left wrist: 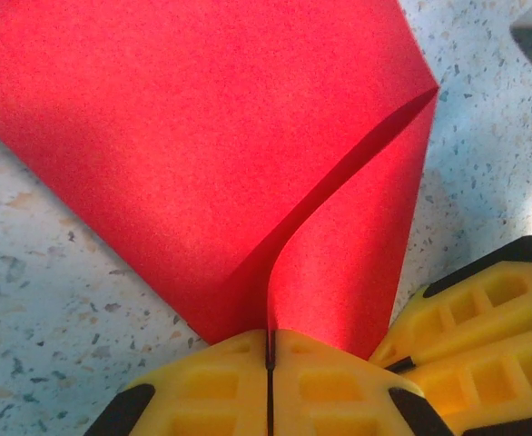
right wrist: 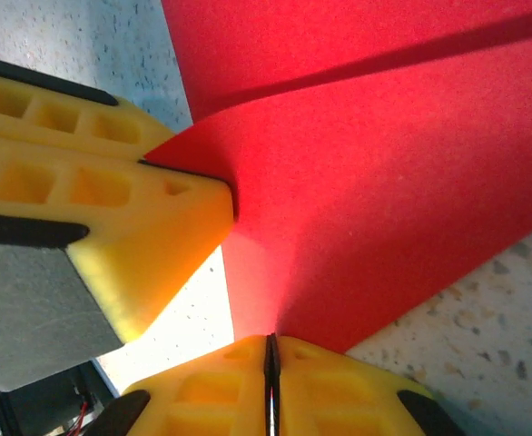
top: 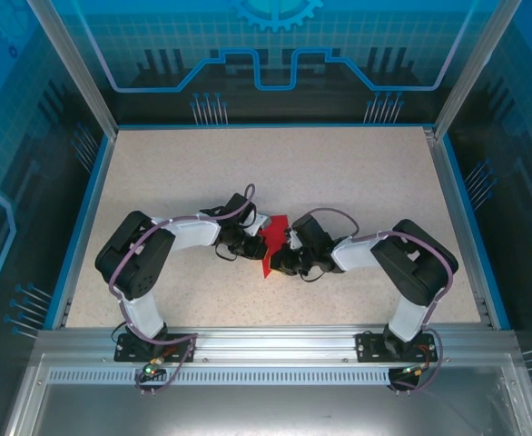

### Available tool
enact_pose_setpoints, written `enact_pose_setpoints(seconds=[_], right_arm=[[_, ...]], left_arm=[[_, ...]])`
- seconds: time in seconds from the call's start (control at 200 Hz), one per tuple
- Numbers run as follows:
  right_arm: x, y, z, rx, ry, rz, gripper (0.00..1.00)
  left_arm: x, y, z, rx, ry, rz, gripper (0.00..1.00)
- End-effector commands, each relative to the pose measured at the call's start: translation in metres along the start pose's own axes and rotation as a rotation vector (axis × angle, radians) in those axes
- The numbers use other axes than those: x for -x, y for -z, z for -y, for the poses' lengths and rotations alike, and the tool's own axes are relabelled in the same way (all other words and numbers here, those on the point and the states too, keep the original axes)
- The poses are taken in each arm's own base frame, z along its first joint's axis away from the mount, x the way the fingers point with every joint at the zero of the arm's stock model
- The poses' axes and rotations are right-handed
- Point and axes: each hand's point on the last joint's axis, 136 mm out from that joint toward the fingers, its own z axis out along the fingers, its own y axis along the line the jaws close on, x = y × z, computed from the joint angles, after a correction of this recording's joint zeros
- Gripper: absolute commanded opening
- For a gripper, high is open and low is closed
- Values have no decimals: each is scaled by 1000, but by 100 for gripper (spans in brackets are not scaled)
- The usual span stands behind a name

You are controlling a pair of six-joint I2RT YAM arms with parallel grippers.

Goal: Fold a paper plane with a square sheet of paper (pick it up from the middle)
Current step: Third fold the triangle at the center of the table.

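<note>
1. Top view: the red sheet of paper [top: 272, 238] is in the middle of the worktop [top: 339, 173], a little toward the near side, between the two arms. The left claw [top: 256, 245] and the right claw [top: 280, 257] meet at it from both sides, very near to each other. Behind the arms, and to the far left and far right, the worktop is bare up to its blue border [top: 83, 227]. The near edge is a metal rail [top: 275, 341] where the arm bases are bolted.

2. Left wrist view: the left claw [left wrist: 270, 350] is pressed together and pinches the red sheet of paper [left wrist: 193, 136] at a fold. From the pinch, one layer curves up to a sharp corner at the upper right. The lower left edge of the paper runs straight and diagonal over the speckled worktop [left wrist: 48, 309]. The right claw [left wrist: 466, 313] is just beside it at the lower right.

3. Right wrist view: the right claw [right wrist: 270, 356] is pressed together on the edge of the red sheet of paper [right wrist: 384, 182]. The left claw [right wrist: 189, 182] pinches a pointed part of the same paper at the left. The lower right edge of the paper is straight, with bare worktop [right wrist: 493, 345] beyond it.
</note>
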Motion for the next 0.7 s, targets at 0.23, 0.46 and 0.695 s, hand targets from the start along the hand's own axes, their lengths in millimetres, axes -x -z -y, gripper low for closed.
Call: enact_pose_setpoints(seconds=[0.23, 0.46, 0.695], right_arm=[[-10, 8, -9, -1, 34, 8, 11], [-22, -5, -12, -3, 37, -28, 11], [-27, -10, -6, -17, 25, -34, 11]], left_arm=[[-29, -17, -25, 84, 28, -105, 8], [-29, -17, -25, 83, 29, -107, 8], [-29, -17, -25, 84, 28, -105, 8]])
